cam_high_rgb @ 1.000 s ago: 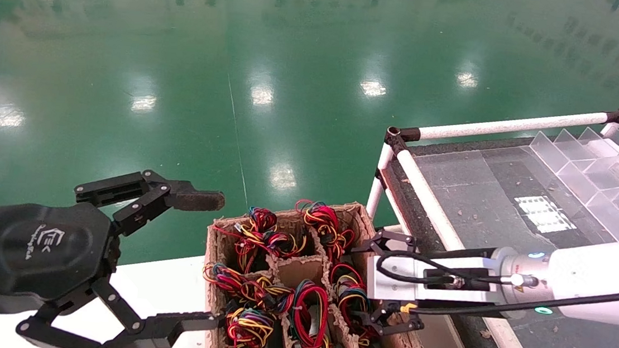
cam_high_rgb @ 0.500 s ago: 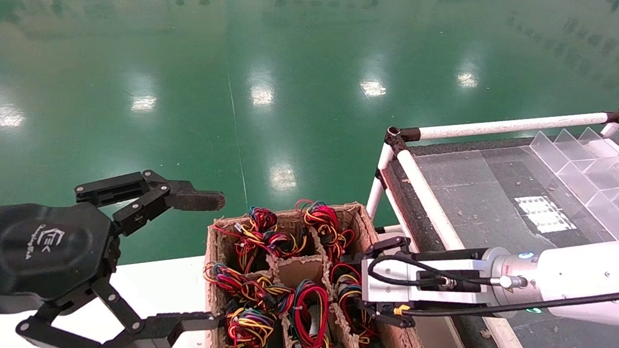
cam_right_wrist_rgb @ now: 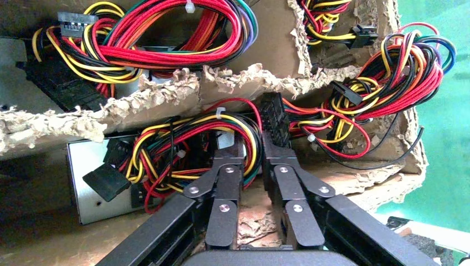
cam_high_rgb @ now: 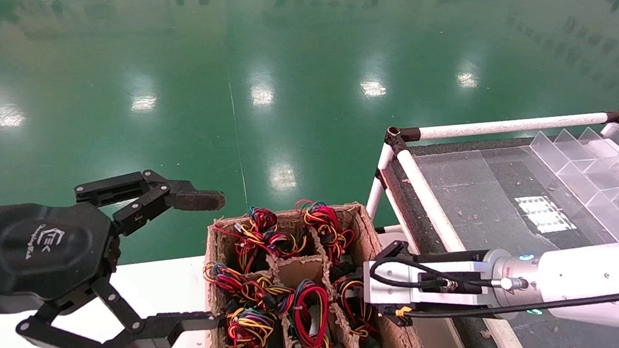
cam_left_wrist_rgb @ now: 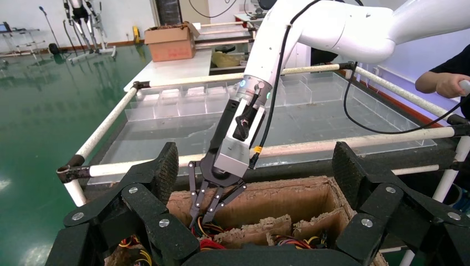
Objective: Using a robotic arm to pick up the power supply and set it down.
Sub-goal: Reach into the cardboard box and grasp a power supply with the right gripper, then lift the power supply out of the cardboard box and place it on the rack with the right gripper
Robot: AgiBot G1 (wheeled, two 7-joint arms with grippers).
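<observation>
Two grippers show. The left gripper (cam_high_rgb: 198,259) stays spread wide beside the box (cam_high_rgb: 215,255). The right gripper (cam_right_wrist_rgb: 253,160) has dipped lower into a right-side slot, fingers nearly together around the power supply's (cam_right_wrist_rgb: 91,183) wires (cam_right_wrist_rgb: 194,138).

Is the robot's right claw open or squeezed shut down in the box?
Nearly shut. The right gripper is down in the cardboard box, its fingertips close together with a black connector on the power supply's wires.
</observation>
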